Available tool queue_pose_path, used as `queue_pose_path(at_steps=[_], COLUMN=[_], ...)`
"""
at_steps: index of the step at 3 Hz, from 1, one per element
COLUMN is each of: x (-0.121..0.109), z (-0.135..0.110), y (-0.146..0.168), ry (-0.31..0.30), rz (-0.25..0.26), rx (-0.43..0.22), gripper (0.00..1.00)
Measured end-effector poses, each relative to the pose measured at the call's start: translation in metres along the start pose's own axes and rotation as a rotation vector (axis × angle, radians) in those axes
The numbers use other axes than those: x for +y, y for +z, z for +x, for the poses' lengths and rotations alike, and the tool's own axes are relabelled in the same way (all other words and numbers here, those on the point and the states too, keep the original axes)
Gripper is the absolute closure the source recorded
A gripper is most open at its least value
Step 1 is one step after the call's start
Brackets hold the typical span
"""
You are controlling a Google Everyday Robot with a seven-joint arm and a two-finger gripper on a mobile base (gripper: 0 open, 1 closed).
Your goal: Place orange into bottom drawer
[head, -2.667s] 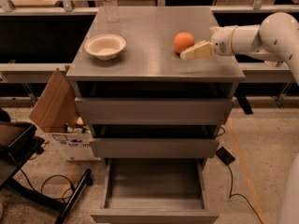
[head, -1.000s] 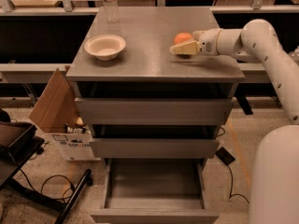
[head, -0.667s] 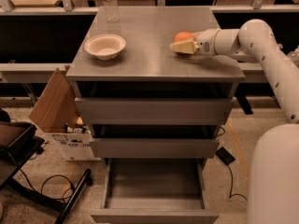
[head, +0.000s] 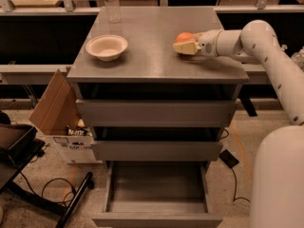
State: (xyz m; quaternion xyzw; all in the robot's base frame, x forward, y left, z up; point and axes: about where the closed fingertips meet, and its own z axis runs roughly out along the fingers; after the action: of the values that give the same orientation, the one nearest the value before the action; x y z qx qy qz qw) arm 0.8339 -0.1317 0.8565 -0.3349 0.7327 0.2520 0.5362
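Round, bright orange (head: pixel 185 36) — half hidden behind hand (head: pixel 183 45) on cabinet top (head: pixel 152 56).

Our white arm (head: pixel 266 49) comes in from the right edge of the frame, bends at the elbow and runs level leftward; our gripper (head: pixel 186 46) sits upper right of centre.

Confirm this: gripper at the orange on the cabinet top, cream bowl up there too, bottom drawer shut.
Wrong on the drawer: the camera view shows the bottom drawer pulled open, not shut. The rest holds: the gripper is at the orange on the cabinet top, and the cream bowl is up there too.
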Motion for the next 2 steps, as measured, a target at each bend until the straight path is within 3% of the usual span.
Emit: queue_pose_path(at_steps=[1, 2], x=[0.002, 0.014], z=[-0.013, -0.051], y=[-0.003, -0.043], ry=[-0.017, -0.077], rz=[0.007, 0.055], rx=[0.011, -0.037], gripper=[1.00, 1.00])
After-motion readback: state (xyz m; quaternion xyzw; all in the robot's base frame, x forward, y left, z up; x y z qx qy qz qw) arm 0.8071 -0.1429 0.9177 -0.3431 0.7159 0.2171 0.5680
